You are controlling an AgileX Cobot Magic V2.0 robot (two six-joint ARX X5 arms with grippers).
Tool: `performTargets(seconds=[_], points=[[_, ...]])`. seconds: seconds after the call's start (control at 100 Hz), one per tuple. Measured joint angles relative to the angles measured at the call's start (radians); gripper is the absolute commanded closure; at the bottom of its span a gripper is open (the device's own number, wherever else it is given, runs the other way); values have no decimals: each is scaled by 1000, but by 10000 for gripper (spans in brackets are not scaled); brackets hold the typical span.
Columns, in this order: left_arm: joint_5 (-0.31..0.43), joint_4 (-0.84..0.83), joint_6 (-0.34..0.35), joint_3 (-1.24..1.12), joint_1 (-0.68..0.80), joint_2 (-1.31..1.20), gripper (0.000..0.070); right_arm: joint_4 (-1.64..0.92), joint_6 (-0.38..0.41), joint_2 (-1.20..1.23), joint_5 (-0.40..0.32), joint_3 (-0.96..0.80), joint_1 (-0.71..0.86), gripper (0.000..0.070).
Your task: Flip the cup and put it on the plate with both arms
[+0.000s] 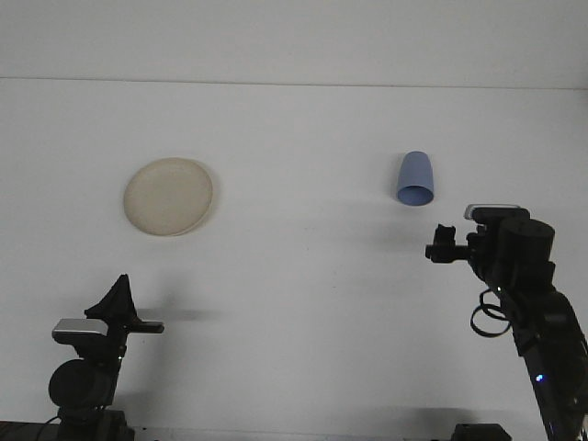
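Matt white table (294,294), smooth all over. The cream plate (169,196) looks dull and faintly speckled, the blue cup (415,179) like smooth matt plastic. Both arms wear matt black casing with small silvery parts.

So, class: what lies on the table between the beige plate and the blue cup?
Nothing: in the front view, only bare white table separates the plate and the cup.

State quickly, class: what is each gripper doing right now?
Left gripper: holding nothing; closed.
Right gripper: holding nothing, short of the blue cup; open.
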Motion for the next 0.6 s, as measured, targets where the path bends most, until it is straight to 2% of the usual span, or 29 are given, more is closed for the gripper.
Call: performTargets(seconds=[0.16, 0.6], points=[[0, 0, 0, 0, 0, 0, 686, 185, -5, 140, -2, 0, 0, 201], [0, 0, 0, 0, 0, 0, 686, 443, -35, 438, 9, -34, 6, 201]])
